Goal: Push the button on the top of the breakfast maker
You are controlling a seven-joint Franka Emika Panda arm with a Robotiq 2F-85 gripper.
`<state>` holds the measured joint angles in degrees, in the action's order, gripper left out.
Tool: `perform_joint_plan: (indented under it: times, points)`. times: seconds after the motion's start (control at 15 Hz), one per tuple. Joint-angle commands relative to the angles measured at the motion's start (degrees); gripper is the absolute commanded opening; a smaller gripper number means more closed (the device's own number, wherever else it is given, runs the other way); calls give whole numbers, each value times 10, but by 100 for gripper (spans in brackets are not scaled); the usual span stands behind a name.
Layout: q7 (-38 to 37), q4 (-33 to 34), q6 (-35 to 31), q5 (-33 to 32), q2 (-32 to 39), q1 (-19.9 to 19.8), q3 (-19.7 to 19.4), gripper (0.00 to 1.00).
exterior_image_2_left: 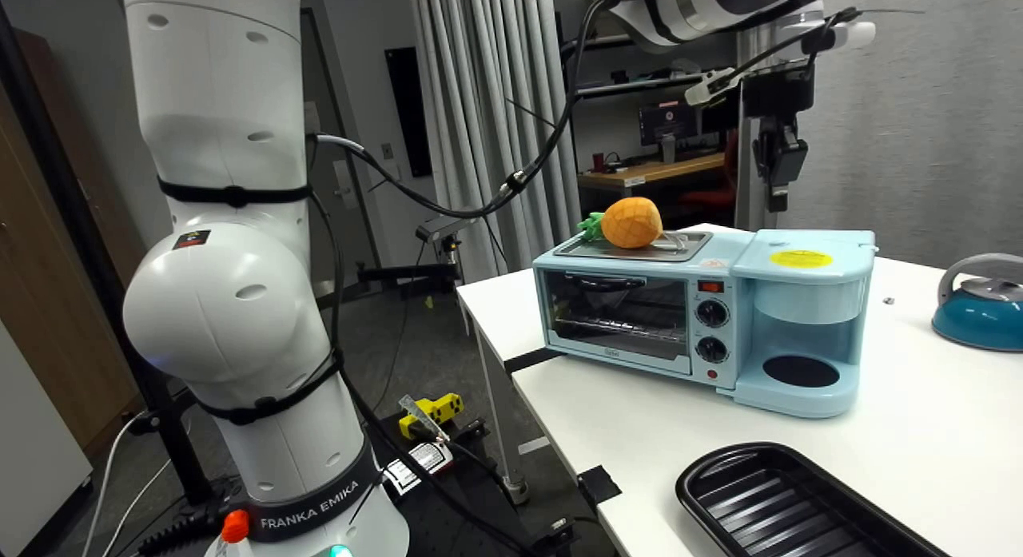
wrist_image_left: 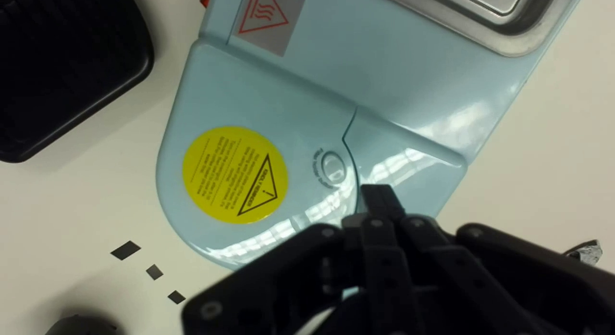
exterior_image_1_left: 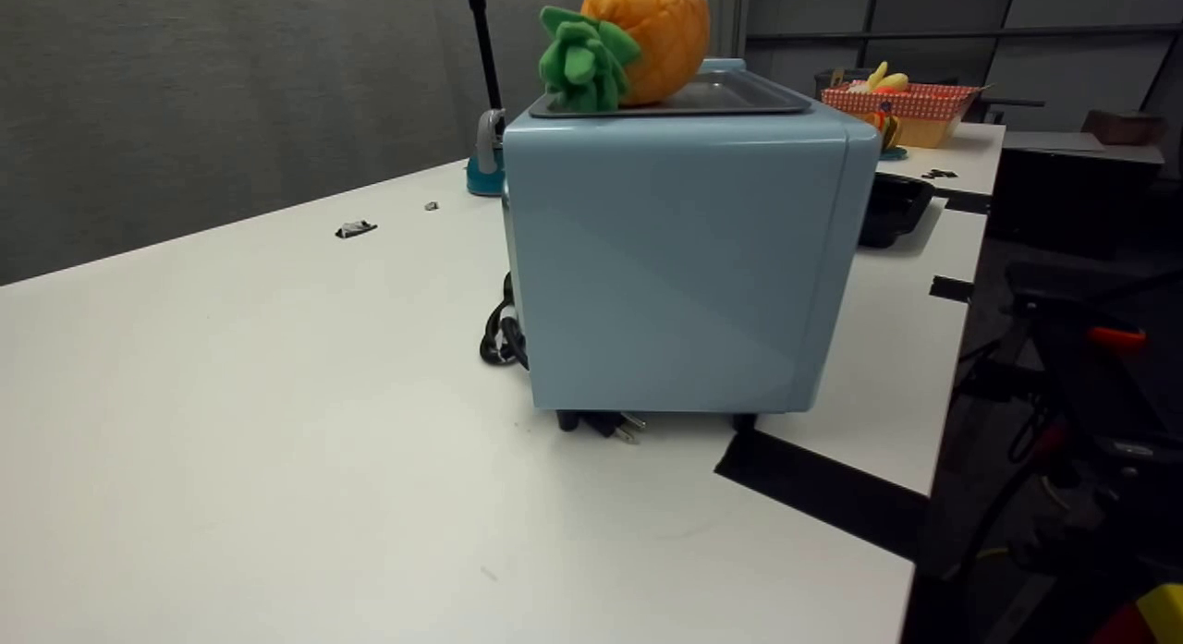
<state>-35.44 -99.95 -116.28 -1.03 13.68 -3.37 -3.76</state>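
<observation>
Two fingers (wrist_image_left: 372,200) of the gripper (wrist_image_left: 383,199), black, pressed together at the tips. From the wrist, just beside a small oval button (wrist_image_left: 333,167) with tiny lettering along part of its edge; in an exterior view, pointing down, clear of the breakfast maker (wrist_image_left: 288,102) below. Around the button, a smooth pale blue top with a round yellow sticker (wrist_image_left: 235,175), near the rounded end. Farther along, a label (wrist_image_left: 269,20) with a red triangle, then a metal tray (wrist_image_left: 533,34) on top of the oven part. On that tray, an orange toy pineapple (exterior_image_2_left: 631,223) lying on its side, green leaves toward the end away from the button. Along the front, a glass door (exterior_image_2_left: 615,317), a red switch (exterior_image_2_left: 710,286), two black dials (exterior_image_2_left: 712,312). Underneath it all, a white table (exterior_image_2_left: 639,421), with a bunched black cord (exterior_image_1_left: 504,339) at the back and a plug (exterior_image_1_left: 605,426) showing below the near edge, between small black feet (exterior_image_1_left: 567,420). Out in front, a black ridged pan (exterior_image_2_left: 779,501); past the rounded end, a teal kettle (exterior_image_2_left: 979,317). Beyond, in an exterior view, a basket (exterior_image_1_left: 924,131) with red checked cloth. Beside the table, a white arm (exterior_image_2_left: 232,301).
</observation>
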Motion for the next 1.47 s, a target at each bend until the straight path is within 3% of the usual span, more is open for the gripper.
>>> perform_joint_plan:
  times: [0.0, 1.4]
  points:
    - [-13, 9, 8, -8, 6, 10, -14, 0]
    - [-27, 0, 8, -15, 46, 13, -26, 0]
